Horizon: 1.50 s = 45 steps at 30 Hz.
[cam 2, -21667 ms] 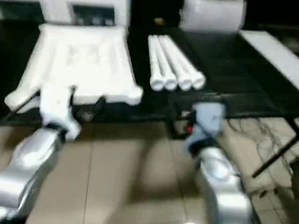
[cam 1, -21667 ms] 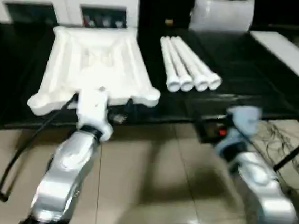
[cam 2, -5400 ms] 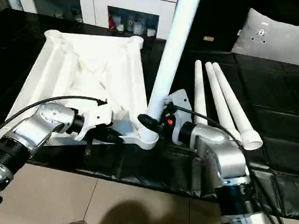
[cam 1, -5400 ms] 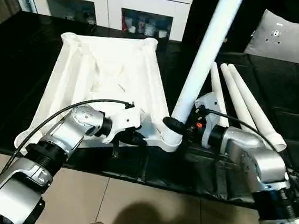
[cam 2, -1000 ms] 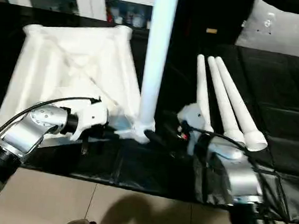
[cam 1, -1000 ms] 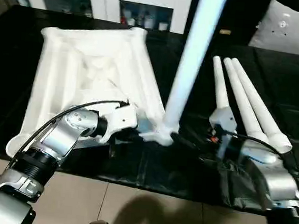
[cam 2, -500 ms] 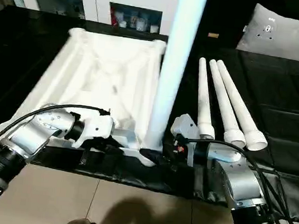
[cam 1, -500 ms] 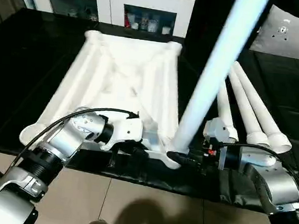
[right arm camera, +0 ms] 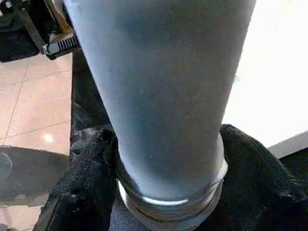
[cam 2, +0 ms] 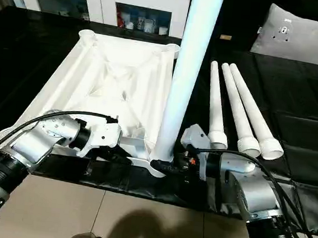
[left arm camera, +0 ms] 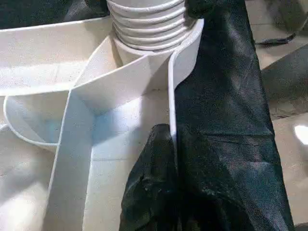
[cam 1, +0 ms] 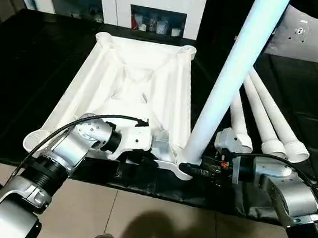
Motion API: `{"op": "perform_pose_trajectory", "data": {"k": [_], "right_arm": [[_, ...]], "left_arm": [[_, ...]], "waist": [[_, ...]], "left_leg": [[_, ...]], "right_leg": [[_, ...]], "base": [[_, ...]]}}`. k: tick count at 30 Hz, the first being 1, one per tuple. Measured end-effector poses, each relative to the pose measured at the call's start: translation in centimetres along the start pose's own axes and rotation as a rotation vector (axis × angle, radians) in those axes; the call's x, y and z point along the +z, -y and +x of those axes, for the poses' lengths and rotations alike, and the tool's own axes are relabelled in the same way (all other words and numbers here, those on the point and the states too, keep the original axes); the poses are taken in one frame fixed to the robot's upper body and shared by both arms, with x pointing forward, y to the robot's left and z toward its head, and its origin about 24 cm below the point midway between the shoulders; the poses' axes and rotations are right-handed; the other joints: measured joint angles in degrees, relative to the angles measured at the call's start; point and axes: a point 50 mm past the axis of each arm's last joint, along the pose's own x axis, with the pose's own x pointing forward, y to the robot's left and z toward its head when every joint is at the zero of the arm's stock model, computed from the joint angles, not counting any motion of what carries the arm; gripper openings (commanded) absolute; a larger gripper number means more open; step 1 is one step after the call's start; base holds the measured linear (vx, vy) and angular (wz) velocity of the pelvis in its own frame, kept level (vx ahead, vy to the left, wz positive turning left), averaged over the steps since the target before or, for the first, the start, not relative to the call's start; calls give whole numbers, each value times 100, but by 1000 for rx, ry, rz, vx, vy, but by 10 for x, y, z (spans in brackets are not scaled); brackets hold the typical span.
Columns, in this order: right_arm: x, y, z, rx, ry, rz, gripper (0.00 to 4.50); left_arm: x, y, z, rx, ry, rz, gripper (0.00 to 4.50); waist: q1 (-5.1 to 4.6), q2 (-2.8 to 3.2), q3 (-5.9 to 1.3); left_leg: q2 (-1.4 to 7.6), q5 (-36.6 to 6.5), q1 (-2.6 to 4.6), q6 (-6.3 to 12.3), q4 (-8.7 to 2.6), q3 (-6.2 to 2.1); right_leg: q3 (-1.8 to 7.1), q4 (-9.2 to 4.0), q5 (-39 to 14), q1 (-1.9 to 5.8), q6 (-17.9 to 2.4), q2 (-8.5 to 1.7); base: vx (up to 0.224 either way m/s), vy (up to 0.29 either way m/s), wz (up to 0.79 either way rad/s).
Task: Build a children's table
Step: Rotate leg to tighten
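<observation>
My left gripper [cam 1: 155, 148] clamped on tabletop [cam 1: 134, 88] rim beside near-right corner socket, steadying. Upright leg [cam 1: 231, 75] in that socket, threads showing. My right gripper [right arm camera: 159, 202] hugs leg base, jaws around it. Step: screwing first leg. Next: twist further; three legs [cam 1: 265, 123] wait right.

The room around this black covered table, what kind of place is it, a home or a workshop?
Probably a furnished indoor room, home-like or a lab staged as one. A white cabinet with glass doors holds small items behind the black cloth-covered table, a pale grey cushion lies at the back, and the floor has glossy beige tiles.
</observation>
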Motion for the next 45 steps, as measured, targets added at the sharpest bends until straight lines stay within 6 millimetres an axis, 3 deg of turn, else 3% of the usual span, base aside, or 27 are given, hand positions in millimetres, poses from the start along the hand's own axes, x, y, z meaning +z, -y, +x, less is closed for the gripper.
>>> {"op": "perform_pose_trajectory", "data": {"k": [5,11,13,22,25,31,36,45], "right_arm": [[0,0,8,-46,28,40,274],[1,15,31,-318,92,146,274],[3,22,37,-414,103,175,274],[9,39,45,-661,96,224,273],[8,39,45,-672,105,221,343],[0,33,34,-638,156,188,399],[-6,30,16,-546,147,138,444],[0,27,-18,-341,79,-20,444]], "left_arm": [[-2,-1,-1,45,2,-77,0],[0,-4,13,254,39,-278,0],[5,-5,23,323,58,-346,0],[26,-11,57,517,56,-441,0],[28,-11,59,522,49,-426,0],[29,-10,55,499,43,-387,0],[23,-10,46,471,36,-348,0],[8,-4,22,336,32,-237,0]], "waist": [[-44,1,-1],[-278,1,-4],[-313,8,-11],[-263,98,-67],[-228,99,-67],[-144,98,-67],[-146,100,-65],[-126,92,-60]], "left_leg": [[1,3,7,-5,4,0],[1,11,18,-20,5,2],[3,12,21,-22,4,2],[-4,5,2,-8,-3,2],[-2,4,0,-7,-7,1],[-1,2,-2,-5,-7,1],[2,8,-8,3,-9,1],[9,21,-18,24,-8,1]], "right_leg": [[1,11,2,2,-4,0],[3,6,15,19,-20,2],[1,6,9,20,-9,3],[1,-13,10,20,-10,-1],[-3,-15,8,15,-7,-1],[-5,-19,8,-5,-7,-1],[-6,-16,9,-14,-7,2],[-12,-18,9,-21,-7,5]], "base": [[0,0,0],[0,0,0],[0,0,0],[0,0,0],[0,0,0],[0,0,0],[0,0,0],[0,0,0]]}}
